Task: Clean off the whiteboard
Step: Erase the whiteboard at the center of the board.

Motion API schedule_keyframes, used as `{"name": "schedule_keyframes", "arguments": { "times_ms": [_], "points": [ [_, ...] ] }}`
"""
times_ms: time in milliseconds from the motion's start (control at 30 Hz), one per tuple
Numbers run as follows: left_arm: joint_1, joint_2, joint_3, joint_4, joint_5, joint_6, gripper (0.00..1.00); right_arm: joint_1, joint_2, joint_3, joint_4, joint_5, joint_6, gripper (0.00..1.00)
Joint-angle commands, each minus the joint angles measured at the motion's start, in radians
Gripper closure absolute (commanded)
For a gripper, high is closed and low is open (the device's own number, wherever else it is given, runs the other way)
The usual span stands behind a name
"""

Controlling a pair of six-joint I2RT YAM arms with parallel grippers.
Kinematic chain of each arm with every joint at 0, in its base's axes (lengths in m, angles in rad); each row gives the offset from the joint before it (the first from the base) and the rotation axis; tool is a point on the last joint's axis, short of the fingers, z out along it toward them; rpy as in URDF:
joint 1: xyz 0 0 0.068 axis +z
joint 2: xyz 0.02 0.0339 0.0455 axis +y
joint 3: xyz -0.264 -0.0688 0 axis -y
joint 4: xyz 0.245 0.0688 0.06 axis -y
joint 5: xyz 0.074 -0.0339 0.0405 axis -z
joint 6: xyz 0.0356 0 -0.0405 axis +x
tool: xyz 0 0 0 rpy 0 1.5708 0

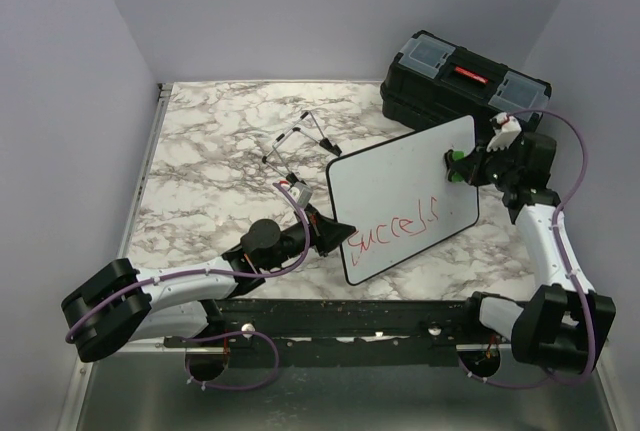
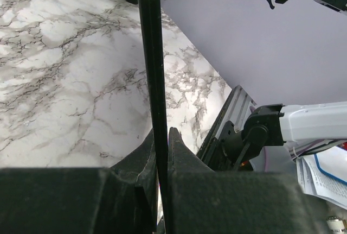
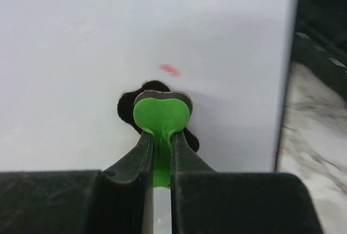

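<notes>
Left pincer (image 2: 162, 137) clamps the edge of the black-rimmed white rectangular whiteboard (image 1: 395, 186), right pincer (image 3: 161, 136) presses its gripped green, black-felted eraser (image 3: 161, 115) on it; excess pressure could lever the board free.

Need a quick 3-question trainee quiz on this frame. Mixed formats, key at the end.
1. True or false: the whiteboard is already wiped clean.
2. What is the right gripper holding against the board? A) a marker B) a green eraser C) a cloth
3. Which gripper clamps the whiteboard's edge?

Key
1. False. The red writing is on the near part of the board.
2. B. It is a green eraser with a dark pad, pressed to the white surface.
3. The left gripper, shut on the thin black rim.
</notes>
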Motion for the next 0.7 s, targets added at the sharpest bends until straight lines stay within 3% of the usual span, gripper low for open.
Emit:
{"name": "schedule_keyframes", "arguments": {
  "times_ms": [0,200,500,567,667],
  "points": [
    [-0.005,-0.042,0.025,0.168,0.036,0.021,1.0,0.01,-0.048,-0.018,-0.073,-0.41,-0.101,0.99],
    [-0.005,-0.038,0.039,0.155,0.038,0.021,1.0,0.024,0.032,0.056,0.01,-0.392,-0.013,0.99],
    [-0.005,-0.038,0.026,0.162,0.036,0.012,1.0,0.023,0.049,0.087,0.142,0.029,0.098,0.99],
    [-0.005,-0.04,0.025,0.161,0.037,0.015,1.0,0.024,0.026,0.066,0.142,0.036,0.08,0.99],
    [-0.005,-0.043,0.029,0.154,0.04,0.021,1.0,0.024,0.002,0.037,0.071,-0.084,0.024,0.99]
  ]
}}
